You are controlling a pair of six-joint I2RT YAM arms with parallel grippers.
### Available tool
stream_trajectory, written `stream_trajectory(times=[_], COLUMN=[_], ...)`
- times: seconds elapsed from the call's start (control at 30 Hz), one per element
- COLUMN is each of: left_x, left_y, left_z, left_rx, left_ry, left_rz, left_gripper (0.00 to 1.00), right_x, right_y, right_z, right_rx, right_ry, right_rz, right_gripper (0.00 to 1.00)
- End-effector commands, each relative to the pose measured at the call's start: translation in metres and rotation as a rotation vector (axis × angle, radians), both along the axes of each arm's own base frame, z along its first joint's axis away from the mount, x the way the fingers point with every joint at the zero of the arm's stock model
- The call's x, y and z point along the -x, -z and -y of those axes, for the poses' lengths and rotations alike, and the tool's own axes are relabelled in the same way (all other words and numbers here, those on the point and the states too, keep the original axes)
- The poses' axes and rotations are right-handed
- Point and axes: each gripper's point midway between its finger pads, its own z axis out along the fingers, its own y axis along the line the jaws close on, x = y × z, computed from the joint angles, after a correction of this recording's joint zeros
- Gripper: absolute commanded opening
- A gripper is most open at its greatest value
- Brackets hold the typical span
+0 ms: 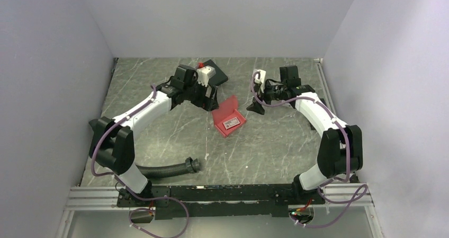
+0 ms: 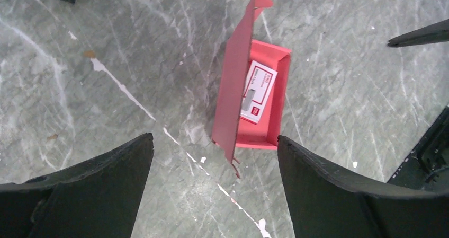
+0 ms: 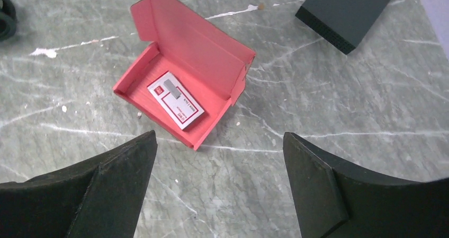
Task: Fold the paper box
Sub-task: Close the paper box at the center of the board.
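Left gripper [image 2: 214, 139] and right gripper [image 3: 219, 136] both wide open, empty; a one-sided push on the raised lid [image 3: 185, 42] could skid the unheld paper box [image 1: 229, 117] away

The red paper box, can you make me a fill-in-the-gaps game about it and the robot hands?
The paper box has a lid that is not shut but ____.
A small red-and-white carton lies ____ it.
The left gripper and right gripper both hold ____.
The other flat box is coloured ____.
Missing words: open; inside; nothing; black.
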Motion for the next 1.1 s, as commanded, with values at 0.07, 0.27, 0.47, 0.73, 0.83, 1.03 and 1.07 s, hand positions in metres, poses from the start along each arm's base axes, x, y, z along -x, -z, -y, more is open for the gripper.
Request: stream_trajectory(times=[0.07,0.27,0.47,0.73,0.83,1.03,1.07], left_x=[0.001,0.001,-0.002,-0.007,-0.008,-0.009,-0.01], left_y=[-0.033,-0.029,-0.024,-0.005,0.003,0.015,0.016], left_z=[0.019,0.02,0.025,0.038,0.046,0.054,0.053], left_rx=[0.034,0.007,-0.052,-0.162,-0.157,-0.171,-0.179], left_ry=[0.167,0.182,0.243,0.334,0.371,0.41,0.415], left_rz=[0.093,0.102,0.124,0.137,0.117,0.082,0.084], left_gripper=[0.88,0.88,0.82,0.69,0.59,0.35,0.29], right_x=[0.018,0.018,0.016,0.012,0.012,0.011,0.011], right_y=[0.005,0.01,0.007,0.007,0.006,0.004,0.004], right_z=[-0.003,-0.003,-0.001,0.004,0.006,0.009,0.009], right_rx=[0.006,0.017,0.019,0.014,0.009,-0.001,-0.001], right_ry=[-0.172,-0.178,-0.162,-0.141,-0.135,-0.13,-0.129], right_rz=[0.037,-0.025,-0.008,-0.024,-0.027,-0.029,-0.03], right_gripper=[0.94,0.93,0.93,0.92,0.92,0.92,0.92])
